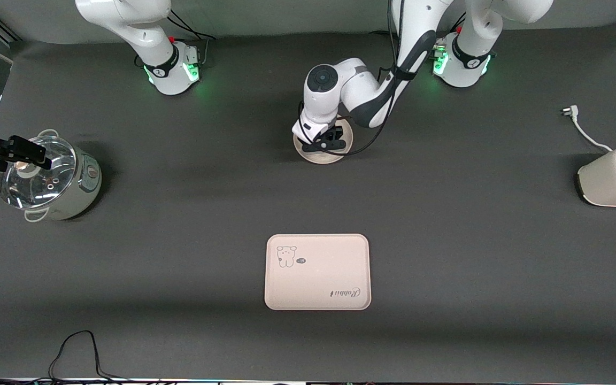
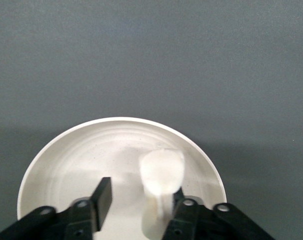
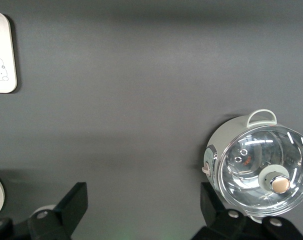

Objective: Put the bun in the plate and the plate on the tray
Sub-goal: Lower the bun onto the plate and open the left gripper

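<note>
The bun sat in the plate between the left gripper's parted fingers — tray step remained.

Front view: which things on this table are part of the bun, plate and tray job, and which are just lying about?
Part of the job:
- bun, in the plate, between the left gripper's jaws
- plate
- tray, nearer the front camera than the plate

Just lying about:
- pot with glass lid, under the right gripper
- toaster
- plug and cord
</note>
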